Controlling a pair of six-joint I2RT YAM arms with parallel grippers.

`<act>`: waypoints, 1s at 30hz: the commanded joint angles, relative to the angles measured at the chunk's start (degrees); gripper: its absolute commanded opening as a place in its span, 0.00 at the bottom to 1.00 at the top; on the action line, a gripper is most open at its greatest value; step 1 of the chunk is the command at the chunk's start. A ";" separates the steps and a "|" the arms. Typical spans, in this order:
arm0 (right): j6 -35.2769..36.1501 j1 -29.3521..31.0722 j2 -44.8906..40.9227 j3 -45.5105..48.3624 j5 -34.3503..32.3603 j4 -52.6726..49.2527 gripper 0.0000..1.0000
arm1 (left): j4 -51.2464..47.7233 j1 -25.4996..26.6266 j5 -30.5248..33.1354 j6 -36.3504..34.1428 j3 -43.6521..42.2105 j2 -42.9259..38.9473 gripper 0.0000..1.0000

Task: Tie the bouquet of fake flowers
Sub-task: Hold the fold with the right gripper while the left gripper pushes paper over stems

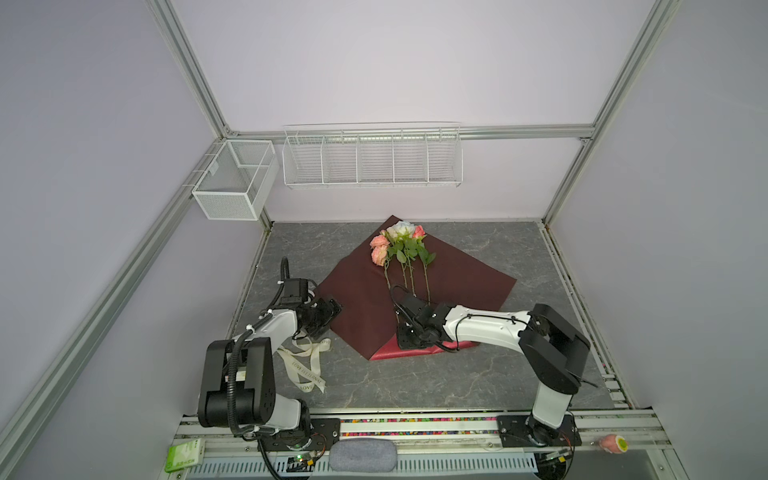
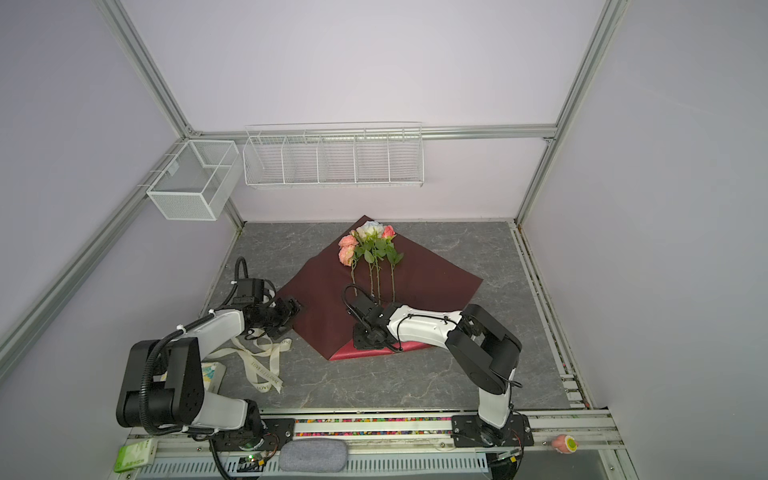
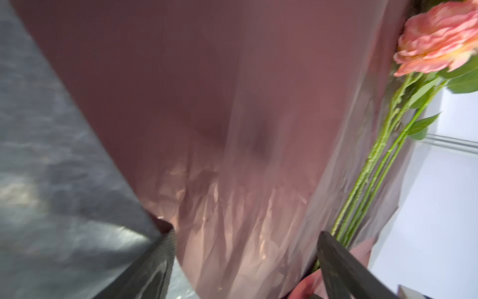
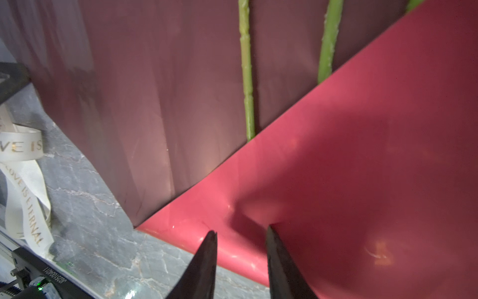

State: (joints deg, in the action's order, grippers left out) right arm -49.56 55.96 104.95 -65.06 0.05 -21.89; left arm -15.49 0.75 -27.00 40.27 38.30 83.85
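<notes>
Four green artificial rose stems (image 1: 427, 280), one dark red shiny wrapping sheet (image 1: 357, 299), one cream lettered ribbon (image 1: 305, 368), two white wire baskets (image 1: 372, 182)

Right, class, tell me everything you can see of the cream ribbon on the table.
The ribbon is a cream, satin-looking band printed with gold lettering, LOVE IS ETERNAL. It lies loose in tangled loops on the grey marbled tabletop, untied, close beside the red paper, partly hidden beneath the left arm.
</notes>
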 commanded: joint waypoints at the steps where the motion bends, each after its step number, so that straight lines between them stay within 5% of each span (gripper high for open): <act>1: -1.41 -0.38 0.34 1.84 -0.15 0.83 0.36 | 6.00 -0.23 -4.87 3.07 -2.84 1.46 0.86; 22: -2.91 -0.60 1.24 2.17 -0.25 2.28 0.36 | 18.10 3.41 -14.81 14.46 -12.05 -7.46 0.91; 30: -3.28 -0.51 0.84 1.80 0.79 3.72 0.38 | 19.73 5.25 -14.57 14.53 -10.65 -8.89 0.71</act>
State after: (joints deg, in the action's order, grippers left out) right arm -51.48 55.59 105.62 -64.01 0.10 -19.31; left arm 2.70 5.17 -40.86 54.26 26.37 76.05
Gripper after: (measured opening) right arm 0.375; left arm 0.724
